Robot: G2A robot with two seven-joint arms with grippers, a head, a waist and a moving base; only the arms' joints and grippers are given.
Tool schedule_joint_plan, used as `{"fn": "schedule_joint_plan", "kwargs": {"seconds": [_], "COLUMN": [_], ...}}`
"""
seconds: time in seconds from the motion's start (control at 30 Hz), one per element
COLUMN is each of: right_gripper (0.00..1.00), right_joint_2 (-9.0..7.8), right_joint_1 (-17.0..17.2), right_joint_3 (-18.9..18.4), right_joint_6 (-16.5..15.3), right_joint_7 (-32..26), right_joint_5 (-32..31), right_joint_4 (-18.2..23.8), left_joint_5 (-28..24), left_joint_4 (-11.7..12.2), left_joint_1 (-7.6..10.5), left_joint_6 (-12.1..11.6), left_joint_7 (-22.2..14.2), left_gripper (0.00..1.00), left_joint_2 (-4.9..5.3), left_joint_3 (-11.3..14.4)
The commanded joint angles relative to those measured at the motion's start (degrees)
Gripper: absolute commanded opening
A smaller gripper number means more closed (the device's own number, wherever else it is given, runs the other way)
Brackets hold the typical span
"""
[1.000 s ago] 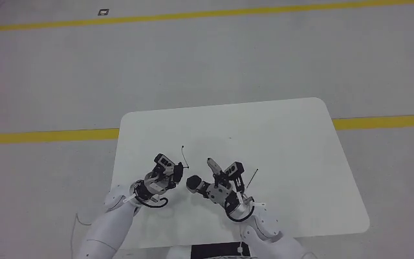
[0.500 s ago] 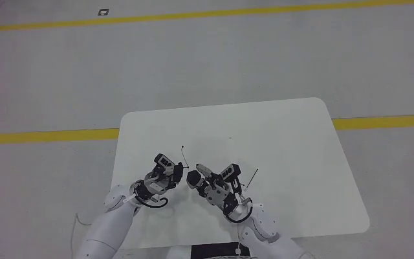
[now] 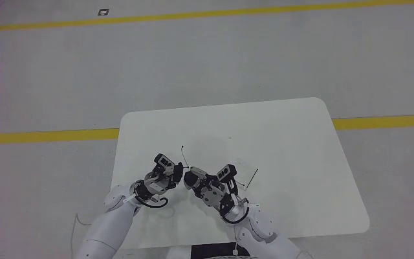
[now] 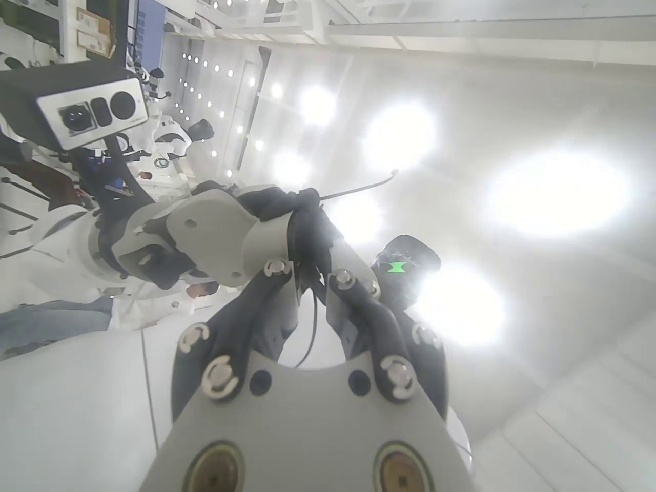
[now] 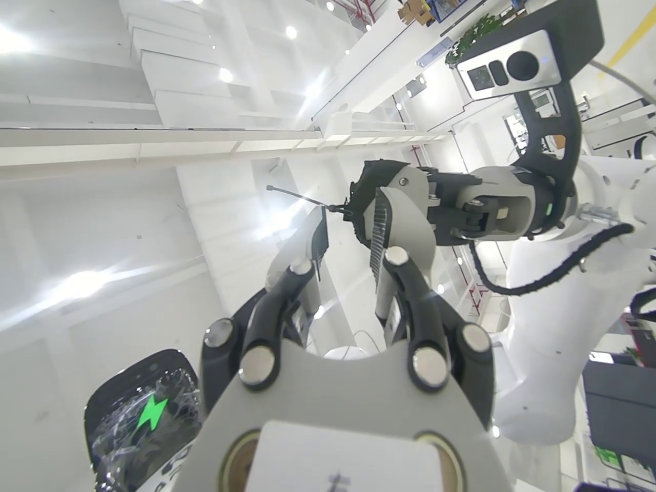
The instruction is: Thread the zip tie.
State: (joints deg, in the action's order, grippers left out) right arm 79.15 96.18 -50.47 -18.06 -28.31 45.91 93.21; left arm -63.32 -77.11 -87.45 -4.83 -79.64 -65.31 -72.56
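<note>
My left gripper (image 3: 175,171) is held above the near-left part of the white table (image 3: 291,136), shut on a thin black zip tie (image 3: 183,154). The tie's free end sticks out past the fingers (image 4: 359,187). The rest of the strap curves back between the left fingers (image 4: 353,266) towards the wrist. My right gripper (image 3: 190,176) is close beside the left one, open. Its two fingers (image 5: 313,245) stand on either side of the left gripper's tip (image 5: 369,181), where the zip tie (image 5: 297,196) comes out.
A second thin black strip (image 3: 251,177) lies on the table just right of the right arm. The far and right parts of the tabletop are bare. A yellow floor line (image 3: 58,136) runs behind the table.
The right gripper has moved left until it is right beside the left gripper and the zip tie. The left arm and the tie have kept still.
</note>
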Motion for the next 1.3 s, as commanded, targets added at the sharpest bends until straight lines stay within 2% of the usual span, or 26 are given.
{"fn": "schedule_joint_plan", "kwargs": {"seconds": [0.0, 0.5, 0.63, 0.8, 1.0, 1.13, 1.23, 1.27], "right_gripper": [0.18, 0.10, 0.11, 0.18, 0.19, 0.14, 0.01, 0.00], "right_joint_2": [0.03, 0.35, 0.40, 0.47, 0.58, 0.66, 0.73, 0.75], "right_joint_1": [-0.1, -1.0, -1.0, -1.1, -1.0, -1.0, -1.0, -1.0], "right_joint_3": [0.1, 0.7, 0.7, 0.6, 0.6, 0.5, 0.4, 0.4], "right_joint_6": [-0.1, -1.4, -1.4, -1.4, -1.4, -1.4, -1.4, -1.4], "right_joint_7": [0.2, 2.1, 2.3, 2.4, 2.5, 2.6, 2.8, 2.9], "right_joint_5": [-0.1, -0.3, -0.3, -0.4, -0.5, -0.6, -0.8, -0.9], "right_joint_4": [-0.1, -0.7, -0.7, -0.6, -0.5, -0.5, -0.4, -0.4], "left_joint_5": [0.0, 0.0, 0.0, 0.0, 0.0, 0.0, 0.0, 0.0], "left_joint_4": [0.0, 0.0, 0.0, 0.0, 0.0, 0.0, 0.0, 0.0], "left_joint_1": [0.00, 0.00, 0.00, 0.00, 0.00, 0.00, 0.00, 0.00], "left_joint_6": [0.0, 0.0, 0.0, 0.0, 0.0, 0.0, 0.0, 0.0], "left_joint_7": [0.0, 0.0, 0.0, 0.0, 0.0, 0.0, 0.0, 0.0], "left_gripper": [0.00, 0.00, 0.00, 0.00, 0.00, 0.00, 0.00, 0.00], "left_joint_2": [0.00, 0.00, 0.00, 0.00, 0.00, 0.00, 0.00, 0.00], "left_joint_3": [0.0, 0.0, 0.0, 0.0, 0.0, 0.0, 0.0, 0.0]}}
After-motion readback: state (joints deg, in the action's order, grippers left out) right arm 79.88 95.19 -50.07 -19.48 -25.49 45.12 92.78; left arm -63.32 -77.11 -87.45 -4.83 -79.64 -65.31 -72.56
